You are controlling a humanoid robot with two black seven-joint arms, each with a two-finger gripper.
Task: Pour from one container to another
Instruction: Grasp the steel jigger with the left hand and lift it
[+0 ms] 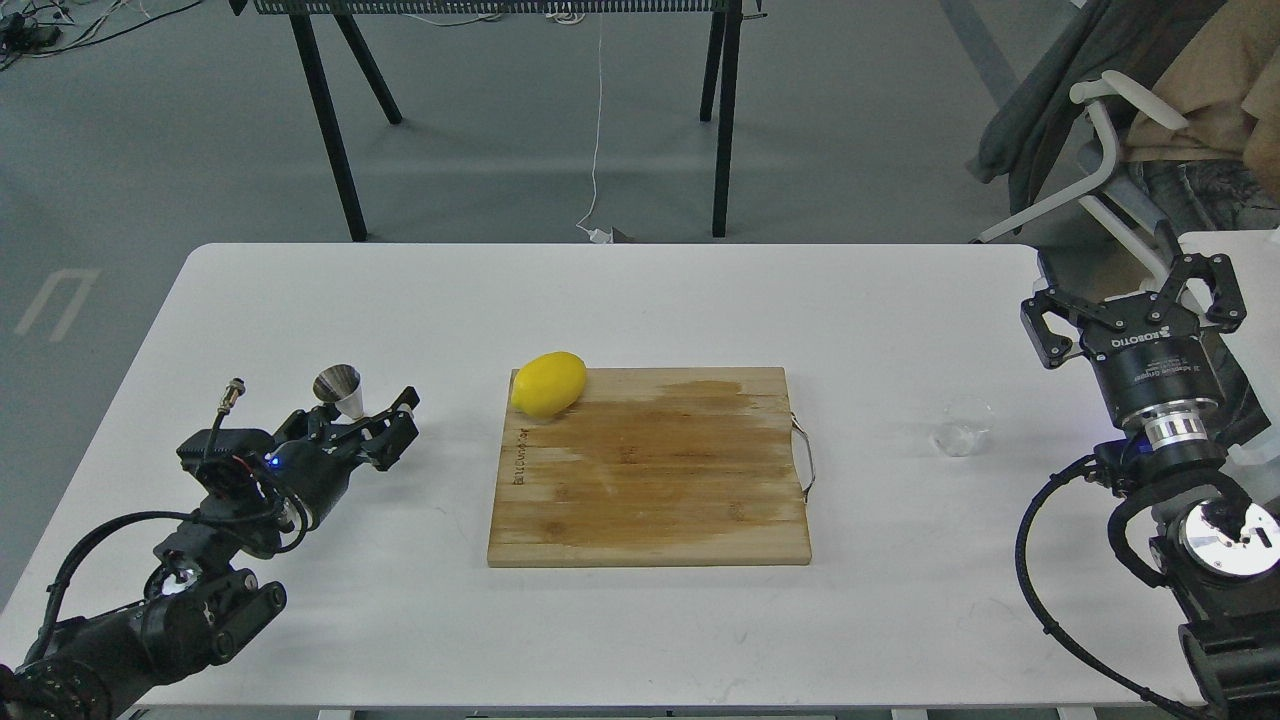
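From the head view: the glass cup [962, 437] sits near the desk's [700, 300] right edge, untouched, and the right gripper [1140, 305] hangs beyond that edge with fingers spread wide, holding nothing. My read: come in level, close around the cup's wall and lift upright so nothing spills. Over by the left edge, the left gripper [398, 428] lies just beside the jigger [340, 391]; whether it touches or clamps it, I cannot tell. A lemon [548, 383] rests on the cutting board's [650, 480] far left corner.
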